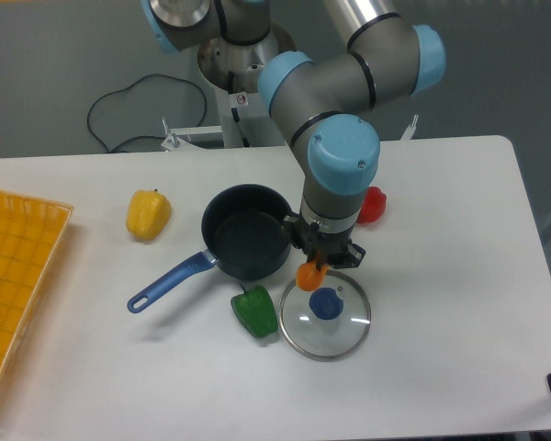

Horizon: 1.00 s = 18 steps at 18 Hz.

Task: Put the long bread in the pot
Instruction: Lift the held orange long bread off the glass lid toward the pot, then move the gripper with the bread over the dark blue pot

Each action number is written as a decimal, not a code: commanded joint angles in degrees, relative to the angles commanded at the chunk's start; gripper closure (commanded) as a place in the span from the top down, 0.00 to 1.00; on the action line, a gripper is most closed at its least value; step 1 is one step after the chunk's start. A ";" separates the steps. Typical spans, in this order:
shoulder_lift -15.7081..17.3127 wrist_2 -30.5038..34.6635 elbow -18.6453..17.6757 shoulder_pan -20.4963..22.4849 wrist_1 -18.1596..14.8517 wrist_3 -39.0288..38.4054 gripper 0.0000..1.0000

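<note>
Orange-tan and hanging end-down, the long bread (310, 273) is pinched in the jaws of the gripper (316, 262), so only its rounded lower end shows beneath the black fingers. It is held off the bench (441, 303), just past the pot's rim at about 4 o'clock from the pot's centre, and above the 11 o'clock edge of the glass lid (326, 317).

The pot (248, 231) sits upright near the middle of the bench, dark inside, with its blue handle (173, 282) running out toward 8 o'clock. The glass lid lies flat with its blue knob (326, 303) up, just beside the pot at 4 o'clock. A green pepper (255, 310) lies at 6 o'clock from the pot, close to its wall and touching or nearly touching the lid's 9 o'clock edge; which of the two cannot be told. A yellow pepper (148, 213) stands at 9 o'clock from the pot, apart from it. A red item (372, 204) shows partly behind the arm's wrist at 3 o'clock from the pot. A yellow tray (18, 276) lies at the bench's far 9 o'clock edge, well apart from everything else.
</note>
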 joint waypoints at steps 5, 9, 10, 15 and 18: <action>1.15 -4.13 -0.18 -0.17 -0.44 -0.09 0.04; 1.15 -11.77 -0.09 -0.70 0.35 -2.98 0.04; 1.15 -12.22 -0.09 -0.79 0.44 -2.99 0.04; 1.24 -13.80 0.00 -1.93 2.28 -3.16 0.04; 1.24 -13.72 0.00 -2.46 4.56 -2.90 0.04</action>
